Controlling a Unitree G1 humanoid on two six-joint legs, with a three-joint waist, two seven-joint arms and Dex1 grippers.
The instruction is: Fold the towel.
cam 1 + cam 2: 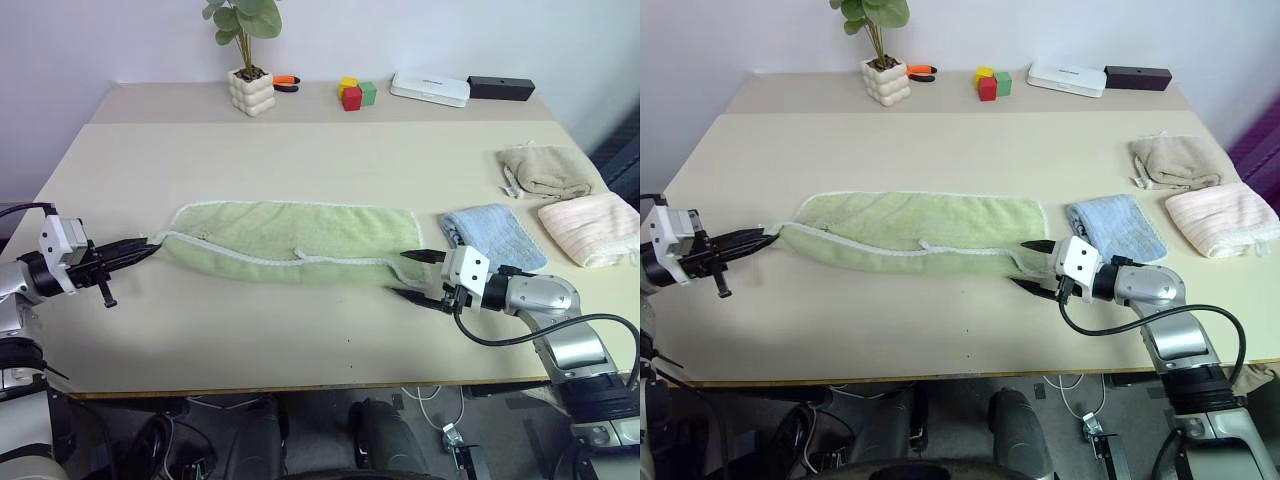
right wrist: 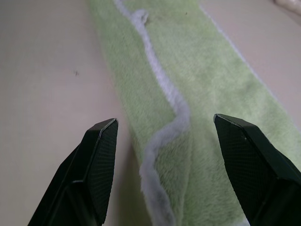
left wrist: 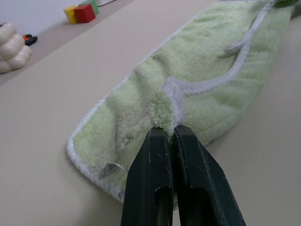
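We see the light green towel (image 1: 290, 240) lying folded lengthwise into a long narrow strip on the beige table (image 1: 300, 150), its long axis running side to side across the table in front of us, one end pointing toward our left arm and the other toward our right. A whitish stitched edge wanders along the strip's upper layer, with a small loop tag (image 1: 297, 252) about midway. Our left gripper (image 1: 150, 248) has its two black fingers pressed together, pinching the towel's left end where the edging bunches up. Our right gripper (image 1: 415, 274) sits at the towel's right end with its fingers spread wide apart, one on each side of the strip's end and gripping nothing; the cloth lies loose between them. Just beyond the towel's right end lies a light blue folded towel (image 1: 495, 235), and farther out on that side are a beige folded towel (image 1: 545, 172) and a pink folded towel (image 1: 592, 227). Behind the towel, along the table's far edge, stand a potted plant (image 1: 250, 85) and coloured blocks (image 1: 355, 94).
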